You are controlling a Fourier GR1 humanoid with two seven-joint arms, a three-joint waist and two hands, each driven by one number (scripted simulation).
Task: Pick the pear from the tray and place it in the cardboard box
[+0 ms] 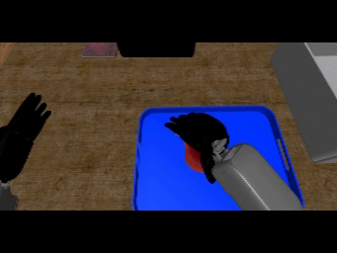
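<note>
A blue tray lies at the middle of the counter. My right hand is over it, coming in from the lower right, with its fingers stretched out to the left. A small red fruit, the pear, shows only as a sliver under the palm next to the thumb; the hand hides most of it. The fingers and thumb are not yet closed round it. The box, grey in this view, stands at the right edge. My left hand rests open at the far left, fingers up, away from the tray.
A small pink item and a black object sit at the counter's far edge. Brown counter top lies between the tray and the left hand, and a narrow strip separates the tray from the box.
</note>
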